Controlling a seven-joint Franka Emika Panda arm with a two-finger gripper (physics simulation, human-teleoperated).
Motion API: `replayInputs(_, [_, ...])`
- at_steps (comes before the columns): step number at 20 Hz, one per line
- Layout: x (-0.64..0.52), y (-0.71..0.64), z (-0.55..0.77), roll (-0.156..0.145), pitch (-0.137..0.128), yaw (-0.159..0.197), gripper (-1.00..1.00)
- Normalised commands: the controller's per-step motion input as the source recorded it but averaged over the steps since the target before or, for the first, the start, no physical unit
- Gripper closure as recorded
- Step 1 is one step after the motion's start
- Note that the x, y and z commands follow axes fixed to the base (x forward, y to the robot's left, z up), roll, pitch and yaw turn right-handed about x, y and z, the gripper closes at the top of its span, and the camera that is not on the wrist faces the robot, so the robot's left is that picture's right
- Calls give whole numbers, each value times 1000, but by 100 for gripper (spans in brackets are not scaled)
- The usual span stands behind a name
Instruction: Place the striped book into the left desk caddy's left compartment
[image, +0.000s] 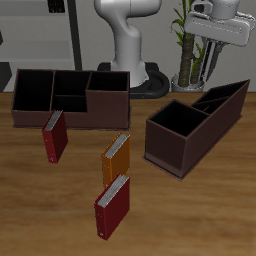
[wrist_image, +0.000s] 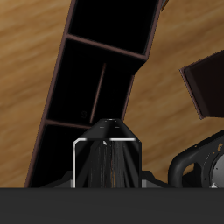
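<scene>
The striped book (wrist_image: 106, 162), grey with fine dark stripes, hangs in my gripper (wrist_image: 106, 133) in the wrist view, and the gripper is shut on it. In the exterior view my gripper (image: 216, 16) is high above the table, at the back, over the far end of the left desk caddy (image: 195, 125). This long dark brown caddy lies diagonally on the table. In the wrist view its open compartments (wrist_image: 96, 79) lie above and to the left of the book, which partly overlaps them. The fingers are mostly hidden by the book.
The other brown caddy (image: 70, 92), set square to the desk edge, stands at the back; its corner shows in the wrist view (wrist_image: 206, 87). Two dark red books (image: 55, 136) (image: 112, 205) and an orange book (image: 117, 160) stand on the table. A plant (image: 188, 45) stands behind.
</scene>
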Motion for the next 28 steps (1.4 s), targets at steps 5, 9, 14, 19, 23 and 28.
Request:
replayInputs(5, [-225, 249, -25, 69, -14, -10, 100])
replayInputs(9, [-34, 264, -147, 33, 2, 9, 100])
replayInputs(14, [136, 163, -232, 20, 49, -12, 100])
replayInputs(19, [50, 172, -68, 37, 13, -4, 100])
replayInputs(23, [48, 121, -72, 23, 13, 1, 100])
replayInputs(28, [72, 45, -116, 9, 17, -10, 100])
